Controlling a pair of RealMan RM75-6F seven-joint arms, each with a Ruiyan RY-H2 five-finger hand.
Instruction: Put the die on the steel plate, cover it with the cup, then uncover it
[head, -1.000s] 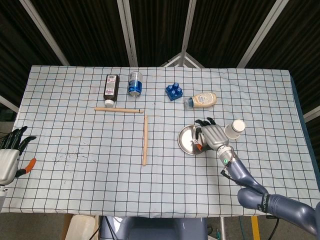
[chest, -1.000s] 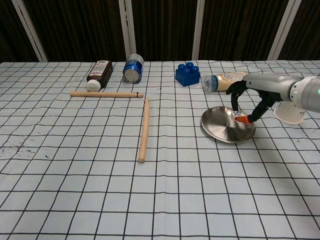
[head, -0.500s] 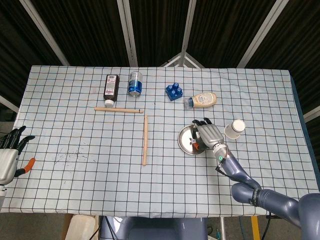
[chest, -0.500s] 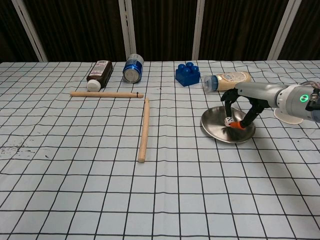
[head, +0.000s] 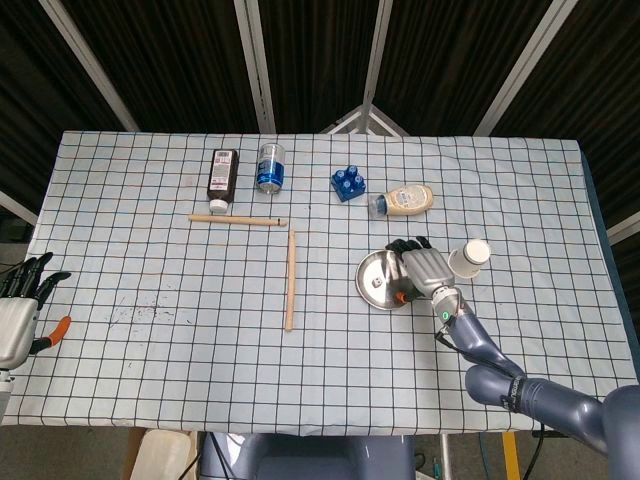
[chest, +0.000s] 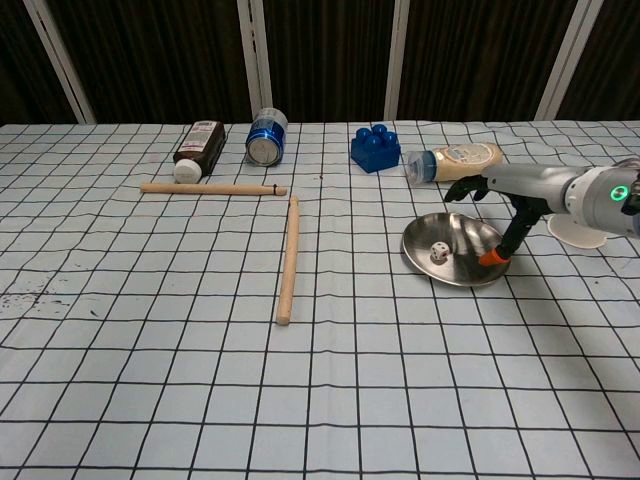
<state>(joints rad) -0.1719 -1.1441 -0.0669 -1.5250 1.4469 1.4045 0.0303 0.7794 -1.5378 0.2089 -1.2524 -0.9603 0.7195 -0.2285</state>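
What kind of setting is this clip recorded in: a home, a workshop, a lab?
Most likely a robot test lab. A table under a grid-patterned cloth stands against dark corrugated panels with metal struts, and unrelated props are laid out: a blue toy block, wooden sticks, a steel plate.

We are seeing even, bright light falling from above across the checked table (head: 150, 260) in both views, while the backdrop at the top of each frame is staying nearly black. Shadows are lying short and soft close under things. The steel plate (chest: 470, 262) is catching a pale sheen in the chest view, without harsh glare. Both pictures are looking sharp across the middle. In the head view, the grid lines are bowing slightly toward the frame's edges.
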